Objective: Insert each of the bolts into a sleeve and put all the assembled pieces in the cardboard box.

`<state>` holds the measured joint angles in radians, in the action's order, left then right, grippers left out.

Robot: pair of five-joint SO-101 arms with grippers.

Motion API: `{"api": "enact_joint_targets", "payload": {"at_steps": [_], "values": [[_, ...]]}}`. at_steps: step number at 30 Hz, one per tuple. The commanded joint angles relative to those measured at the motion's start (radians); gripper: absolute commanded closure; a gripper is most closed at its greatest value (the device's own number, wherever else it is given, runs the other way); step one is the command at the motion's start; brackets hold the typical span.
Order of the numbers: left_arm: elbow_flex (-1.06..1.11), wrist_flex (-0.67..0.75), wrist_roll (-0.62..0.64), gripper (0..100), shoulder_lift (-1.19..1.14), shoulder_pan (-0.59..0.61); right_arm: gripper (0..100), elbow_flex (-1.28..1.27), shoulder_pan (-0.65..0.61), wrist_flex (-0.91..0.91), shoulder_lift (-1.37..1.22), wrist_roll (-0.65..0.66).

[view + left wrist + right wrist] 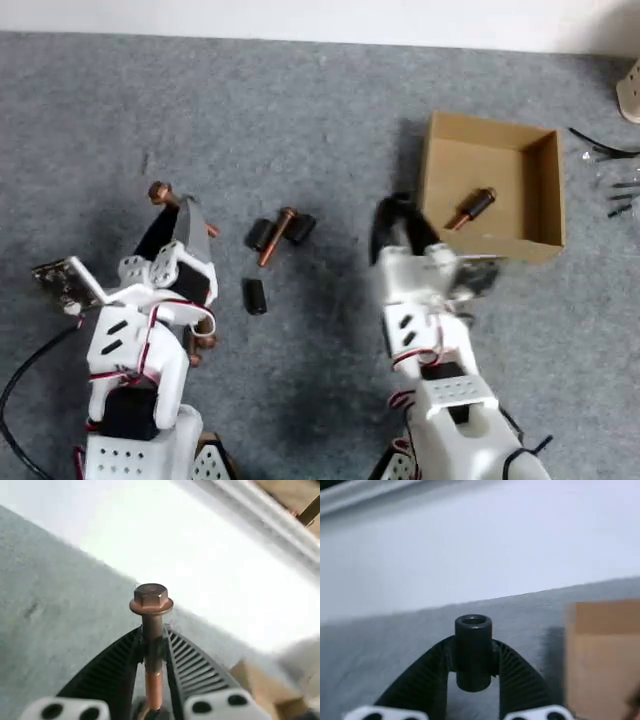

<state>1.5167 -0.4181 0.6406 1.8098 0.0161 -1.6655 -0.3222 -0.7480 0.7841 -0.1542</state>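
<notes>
grey carpet-like matting [330, 120] covers the table, and a white wall is seen beyond its far edge. a copper bolt [151, 625] is pinched between the ribbed black fingers [192, 667] of the left gripper [152, 635]. its long axis is set across the gripper's own, the flanged hexagonal head is carried out on one side of the fingers, and the end of the smooth shank is carried out on the other. in the high view this bolt [160, 192] is pointed head-first toward the far left, clear of the matting.

a black sleeve [473, 650] is clamped by the right gripper [473, 667]. it is a short matt cylinder, held crosswise to the gripper, with its open bore turned upward, to the side of the fingers. the right gripper [397, 215] is held just beside the near left corner of the cardboard box [500, 245].

inside the box an assembled piece [472, 208] is laid slantwise, its black sleeve end toward the far right.

between the arms a second bolt [276, 238] is laid flat, head toward the far side, flanked by two loose sleeves [260, 235] [300, 228] that are touching or nearly touching it. another loose sleeve [256, 296] is found nearer the arms.
</notes>
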Motion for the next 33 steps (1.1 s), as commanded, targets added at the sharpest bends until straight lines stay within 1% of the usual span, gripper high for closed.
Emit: {"api": "enact_joint_targets", "payload": {"at_steps": [1, 6, 8, 11, 13, 15, 18, 22, 24, 30, 33], "values": [[-0.010, 0.190, 0.005, 99, 0.016, -0.025, 99.4, -0.090, -0.168, -0.041, 0.015, 0.193], [-0.010, 0.324, -0.009, 99, 0.016, -0.028, 99.4, -0.090, -0.374, -0.042, 0.015, 0.411], [-0.010, 0.364, -0.061, 99, 0.016, -0.041, 99.4, -0.090, -0.424, -0.045, 0.015, 0.468], [-0.008, 0.384, -0.155, 99, 0.016, -0.120, 99.4, -0.096, -0.463, -0.140, 0.015, 0.520], [-0.002, 0.382, -0.215, 99, 0.016, -0.185, 99.4, -0.096, -0.469, -0.213, 0.015, 0.537], [-0.001, 0.382, -0.241, 99, 0.016, -0.237, 99.4, -0.096, -0.466, -0.249, 0.015, 0.540], [-0.005, 0.381, -0.222, 99, 0.016, -0.315, 99.4, -0.096, -0.455, -0.248, 0.007, 0.540], [-0.010, 0.381, -0.229, 99, 0.016, -0.429, 99.4, -0.096, -0.372, -0.248, 0.007, 0.535], [-0.007, 0.381, -0.229, 99, 0.016, -0.443, 99.4, -0.096, -0.348, -0.248, 0.007, 0.534], [-0.001, 0.376, -0.229, 99, 0.016, -0.441, 99.4, -0.096, -0.344, -0.248, 0.007, 0.534], [-0.010, 0.327, -0.230, 99, 0.016, -0.441, 99.4, -0.096, -0.341, -0.248, 0.007, 0.534]]}}
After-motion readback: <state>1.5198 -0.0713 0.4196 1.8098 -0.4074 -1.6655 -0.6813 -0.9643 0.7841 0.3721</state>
